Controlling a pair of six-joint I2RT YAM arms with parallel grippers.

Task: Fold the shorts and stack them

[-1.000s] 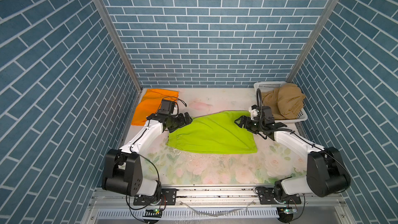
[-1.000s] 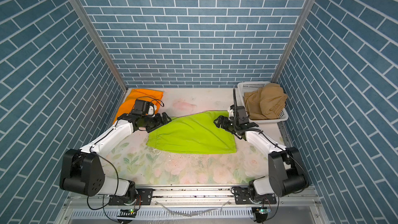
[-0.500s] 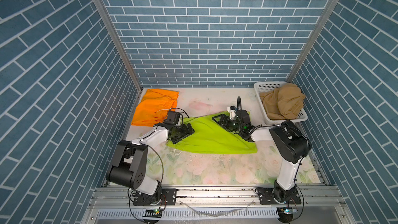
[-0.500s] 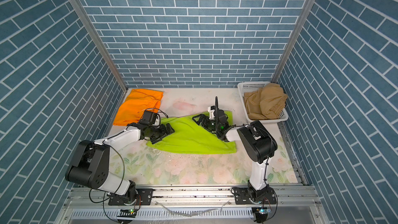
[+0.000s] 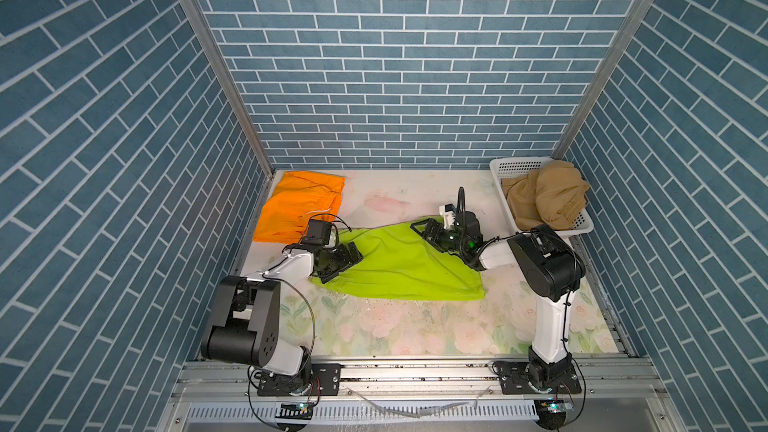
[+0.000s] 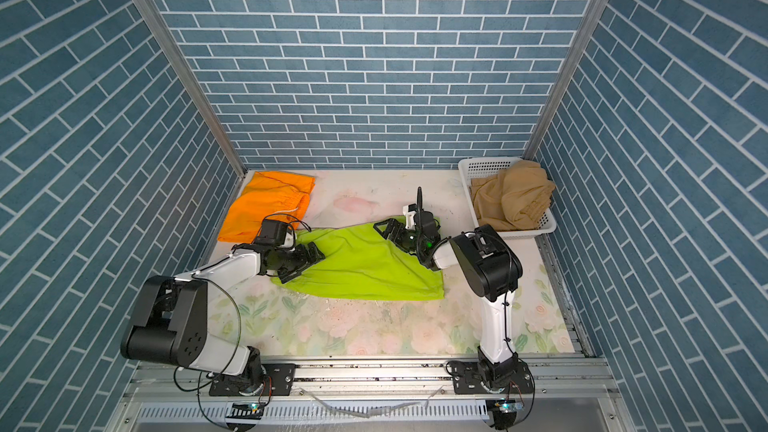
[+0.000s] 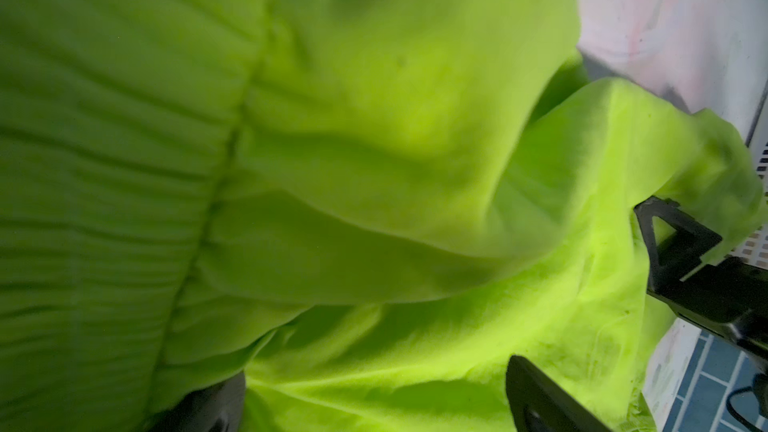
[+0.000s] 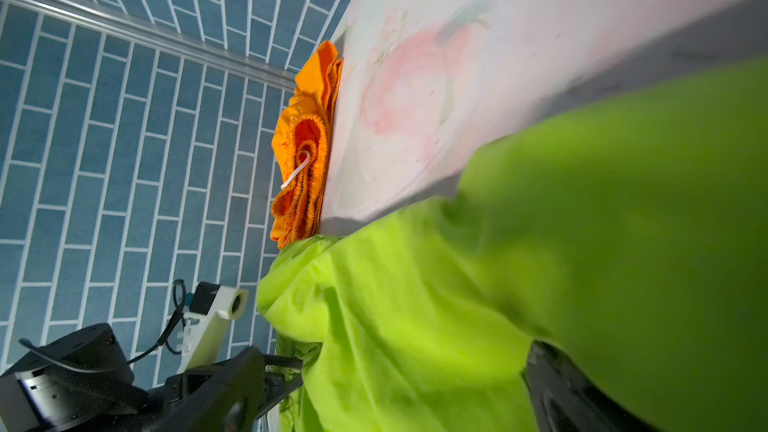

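Observation:
The lime green shorts [image 5: 399, 268] [image 6: 365, 268] lie spread out in the middle of the table. My left gripper [image 5: 347, 257] [image 6: 309, 257] stands open low over their left end. My right gripper [image 5: 428, 232] [image 6: 388, 230] stands open over their far edge. In both wrist views green cloth [image 7: 374, 201] [image 8: 540, 263] fills the gap between the wide-apart fingers [image 7: 536, 401] [image 8: 232, 388]. The orange shorts [image 5: 299, 205] [image 6: 266, 205] [image 8: 307, 151] lie folded at the far left. The tan shorts [image 5: 544, 197] [image 6: 515, 197] sit crumpled in the basket.
A white perforated basket [image 5: 519, 166] [image 6: 486, 166] stands at the far right corner. Blue brick walls close in the table on three sides. The floral tabletop [image 5: 395, 326] shows bare in front of the green shorts.
Both grippers have moved over the green shorts: the left one nearer, the right one leftward along the far edge. Both arms have folded up at the elbows.

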